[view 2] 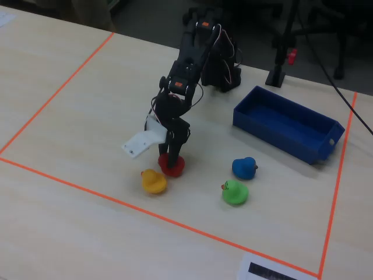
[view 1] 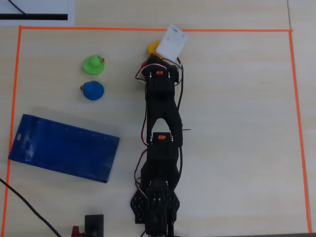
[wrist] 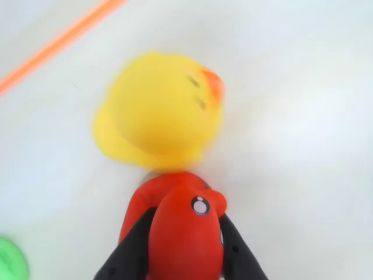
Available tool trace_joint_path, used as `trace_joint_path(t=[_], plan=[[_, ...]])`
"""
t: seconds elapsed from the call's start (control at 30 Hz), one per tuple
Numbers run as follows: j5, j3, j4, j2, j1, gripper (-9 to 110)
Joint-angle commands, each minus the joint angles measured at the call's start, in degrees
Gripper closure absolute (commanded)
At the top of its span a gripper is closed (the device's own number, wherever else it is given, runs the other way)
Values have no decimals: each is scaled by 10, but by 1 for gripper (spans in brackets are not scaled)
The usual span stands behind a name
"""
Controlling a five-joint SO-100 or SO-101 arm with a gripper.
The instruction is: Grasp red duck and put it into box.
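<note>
The red duck stands on the table, just beside a yellow duck. My gripper has one black finger on each side of the red duck's head, and both press against it. In the fixed view the gripper reaches down at a tilt onto the red duck, which still rests on the table. In the overhead view only a sliver of the red duck shows beside the arm. The blue box stands to the right, open and empty.
The yellow duck nearly touches the red one. A green duck and a blue duck sit between the red duck and the box. Orange tape frames the work area.
</note>
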Motion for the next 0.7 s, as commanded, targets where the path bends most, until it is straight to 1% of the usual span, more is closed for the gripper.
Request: trace_joint_path(t=[0.0, 0.1, 0.2, 0.3, 0.4, 0.53, 0.6, 0.67], plan=[[28, -42, 72, 127, -4, 101], [66, -62, 175, 212, -45, 101], [113, -85, 287, 279, -126, 101], [167, -99, 383, 325, -249, 101], [224, -98, 452, 337, -391, 101], [287, -64, 478, 331, -543, 101], [304, -38, 459, 322, -579, 101], [312, -13, 428, 308, -587, 101]])
